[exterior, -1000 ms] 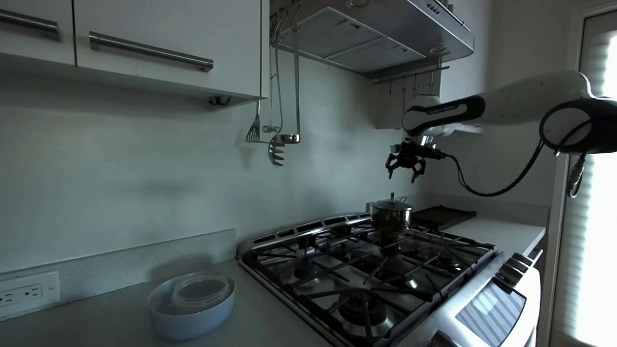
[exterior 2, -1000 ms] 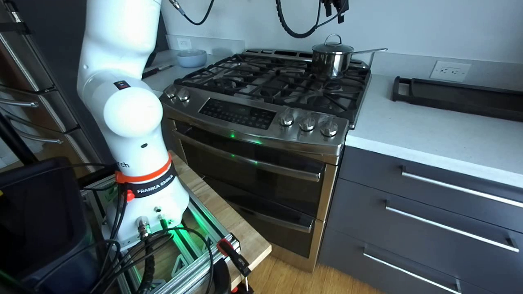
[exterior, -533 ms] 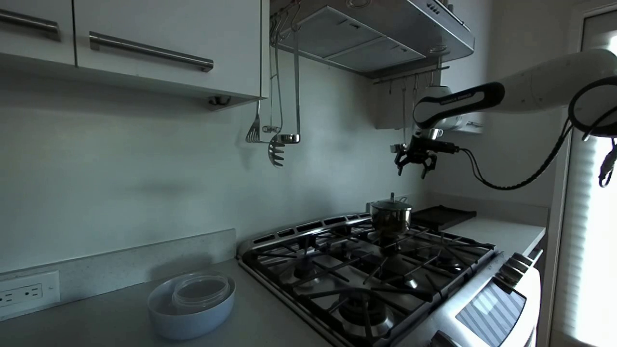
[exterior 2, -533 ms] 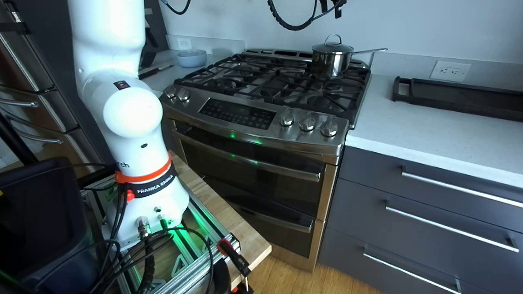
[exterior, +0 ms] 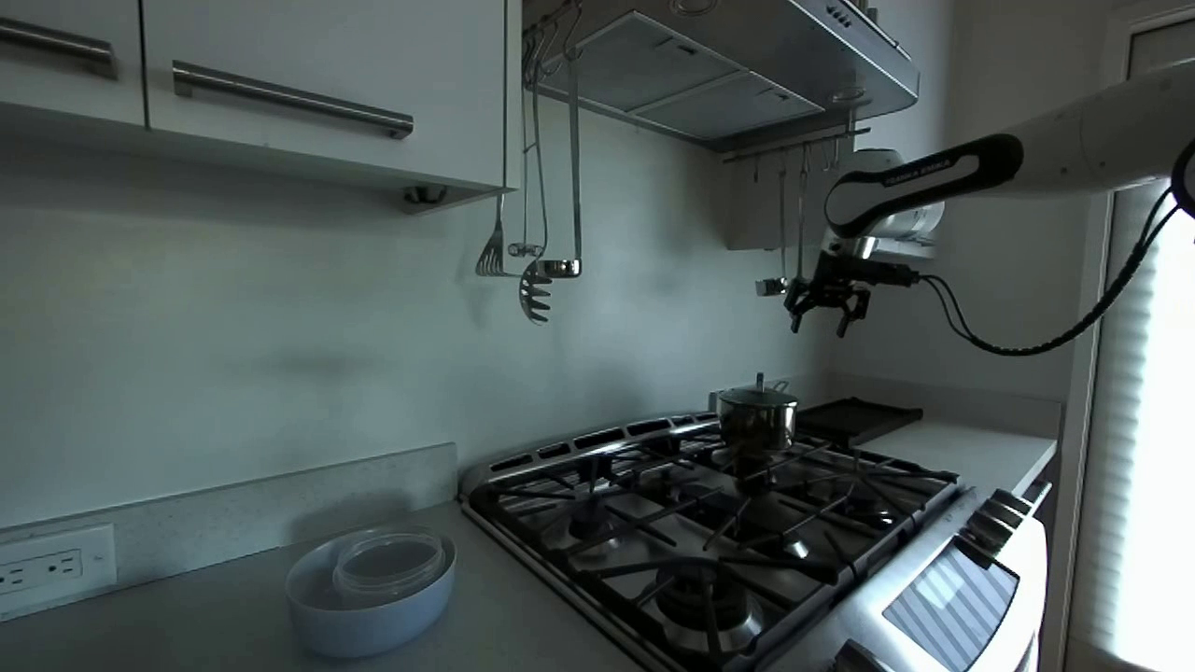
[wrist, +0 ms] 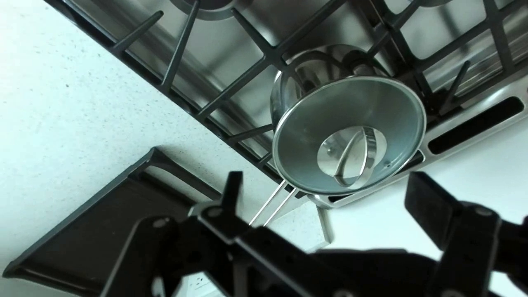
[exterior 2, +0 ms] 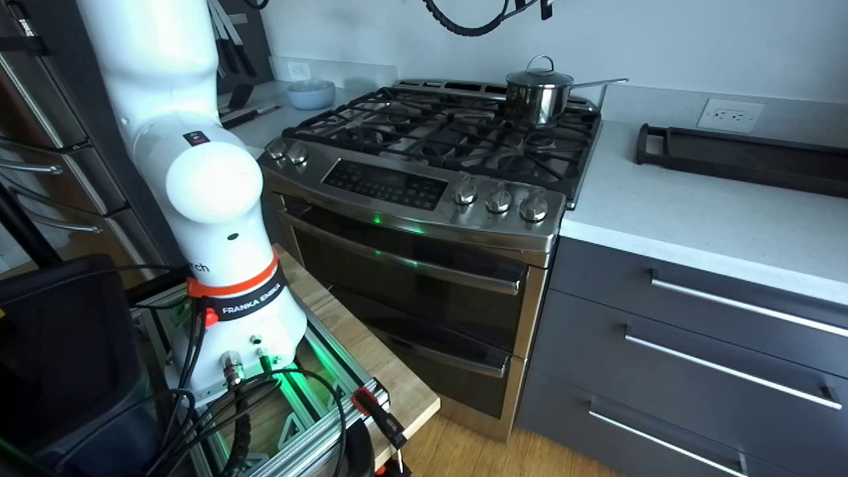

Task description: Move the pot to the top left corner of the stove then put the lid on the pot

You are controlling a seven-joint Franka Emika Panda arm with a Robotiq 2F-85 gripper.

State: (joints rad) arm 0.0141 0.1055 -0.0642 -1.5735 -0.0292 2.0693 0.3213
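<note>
The shiny steel pot (exterior: 754,431) stands on the stove (exterior: 551,553) at the back burner by the wall, in both exterior views (exterior 2: 535,106). Its long thin handle (exterior 2: 599,83) points over the counter. The lid (exterior 2: 535,78), glass with a steel loop handle (wrist: 367,154), lies flat on the pot's rim; it also shows in an exterior view (exterior: 758,398). My gripper (exterior: 819,329) is open and empty, above and apart from the lid. In the wrist view the fingers of the gripper (wrist: 328,181) stand wide apart, and the pot's side (wrist: 284,93) shows beyond them.
A black tray (exterior 2: 748,156) lies on the counter (exterior 2: 702,218) beside the stove. A blue-white bowl (exterior: 369,616) holding clear round dishes stands on the opposite side. The range hood (exterior: 794,56) and hanging utensils (exterior: 801,219) are above. The wall (exterior: 635,308) is close behind.
My gripper has moved up and away from above the pot, to the right in an exterior view. The arm has drawn back. The pot and lid have not moved.
</note>
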